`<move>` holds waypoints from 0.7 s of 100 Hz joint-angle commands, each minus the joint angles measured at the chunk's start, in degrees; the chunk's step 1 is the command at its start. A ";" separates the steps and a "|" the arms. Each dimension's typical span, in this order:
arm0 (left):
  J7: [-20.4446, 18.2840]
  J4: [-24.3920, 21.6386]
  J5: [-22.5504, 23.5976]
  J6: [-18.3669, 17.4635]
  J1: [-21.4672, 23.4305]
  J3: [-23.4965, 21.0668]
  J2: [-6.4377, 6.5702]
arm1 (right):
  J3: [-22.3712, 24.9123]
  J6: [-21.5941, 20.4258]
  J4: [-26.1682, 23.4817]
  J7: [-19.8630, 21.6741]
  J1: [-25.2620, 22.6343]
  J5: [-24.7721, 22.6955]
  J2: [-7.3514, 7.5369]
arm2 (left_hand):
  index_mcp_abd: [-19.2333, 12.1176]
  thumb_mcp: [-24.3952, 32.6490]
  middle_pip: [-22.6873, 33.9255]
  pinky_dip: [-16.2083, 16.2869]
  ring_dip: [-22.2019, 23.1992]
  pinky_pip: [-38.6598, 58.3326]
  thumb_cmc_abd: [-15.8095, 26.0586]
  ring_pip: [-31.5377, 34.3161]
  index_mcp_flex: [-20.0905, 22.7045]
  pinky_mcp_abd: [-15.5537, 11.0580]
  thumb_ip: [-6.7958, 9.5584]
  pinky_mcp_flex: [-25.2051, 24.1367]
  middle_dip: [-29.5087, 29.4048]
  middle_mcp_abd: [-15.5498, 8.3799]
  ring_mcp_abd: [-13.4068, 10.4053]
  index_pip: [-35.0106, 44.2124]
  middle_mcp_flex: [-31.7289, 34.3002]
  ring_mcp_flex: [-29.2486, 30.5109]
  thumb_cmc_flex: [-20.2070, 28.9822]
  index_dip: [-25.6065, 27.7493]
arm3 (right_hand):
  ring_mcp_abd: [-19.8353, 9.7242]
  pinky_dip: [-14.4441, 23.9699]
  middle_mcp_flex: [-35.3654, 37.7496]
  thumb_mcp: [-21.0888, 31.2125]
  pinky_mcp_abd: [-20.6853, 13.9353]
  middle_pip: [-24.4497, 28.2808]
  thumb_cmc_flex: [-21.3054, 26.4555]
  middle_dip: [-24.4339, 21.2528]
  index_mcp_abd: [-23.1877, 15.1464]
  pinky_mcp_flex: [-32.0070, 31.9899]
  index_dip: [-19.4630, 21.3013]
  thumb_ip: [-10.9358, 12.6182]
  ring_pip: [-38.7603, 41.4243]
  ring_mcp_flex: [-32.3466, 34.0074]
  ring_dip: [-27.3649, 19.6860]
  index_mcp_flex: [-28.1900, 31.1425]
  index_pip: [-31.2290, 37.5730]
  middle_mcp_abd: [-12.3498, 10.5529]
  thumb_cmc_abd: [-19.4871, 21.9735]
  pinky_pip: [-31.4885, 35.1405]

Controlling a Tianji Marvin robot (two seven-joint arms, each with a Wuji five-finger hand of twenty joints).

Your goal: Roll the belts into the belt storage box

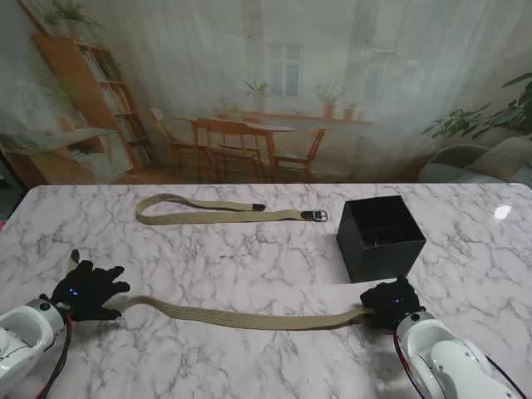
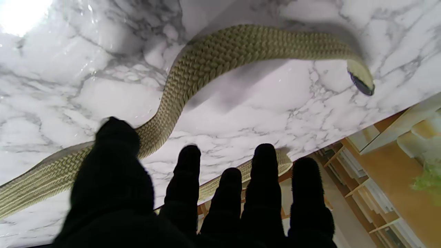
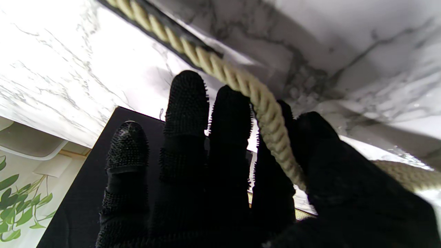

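A woven belt (image 1: 241, 316) lies limp across the marble surface (image 1: 249, 258), its right end pinched in the right hand (image 1: 389, 302), its left end beside the splayed, empty left hand (image 1: 87, 289). Soft and floppy, it looks best gripped at the ends. Beyond sit the black storage box (image 1: 380, 235) and a second belt (image 1: 224, 212).

Black box (image 1: 380, 237) crowds right hand (image 1: 389, 301); bare marble (image 1: 249, 266) between belts.

No text, label, brand, number or sign could be read anywhere in the three views; nothing legible stood on the belts, the box or the worktop.
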 commanded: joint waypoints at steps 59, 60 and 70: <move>-0.08 7.86 7.90 8.76 -4.44 1.50 0.99 | 0.11 -3.24 -0.26 5.40 1.50 0.00 0.32 | -1.35 4.22 5.68 0.64 1.67 4.27 -1.15 1.98 9.54 -0.20 1.78 0.56 5.09 -1.23 -0.80 24.64 5.34 0.98 14.50 16.94 | 0.97 0.12 -0.10 -2.00 0.58 1.09 1.85 0.99 1.18 -0.43 -2.46 1.81 1.16 0.09 0.31 -3.25 -5.02 0.38 1.90 0.00; 0.02 7.99 7.91 8.88 -4.52 1.47 1.00 | 0.04 -3.31 -0.21 5.53 1.62 -0.01 0.34 | -1.39 4.20 5.70 0.64 1.68 4.28 -1.10 1.97 9.46 -0.21 1.76 0.55 5.11 -1.30 -0.79 24.62 5.39 0.95 14.48 16.93 | 0.92 0.13 -0.46 -1.79 0.53 0.77 0.88 0.87 1.25 -0.50 -2.41 2.04 0.77 -0.16 0.16 -3.37 -5.45 0.48 1.69 -0.03; 1.09 9.18 9.15 10.87 -5.15 1.56 1.10 | -1.11 -3.42 0.72 6.78 2.99 -0.12 0.51 | -1.76 3.17 5.58 0.46 1.62 4.14 0.33 1.72 8.85 0.14 1.39 0.15 5.11 -1.12 -0.28 22.96 5.55 0.57 13.19 15.06 | 0.95 0.34 -3.51 -1.29 0.10 -1.07 -5.52 0.12 2.71 -1.06 1.48 2.92 -1.88 -2.68 -0.65 -2.88 -11.73 1.10 1.31 -0.15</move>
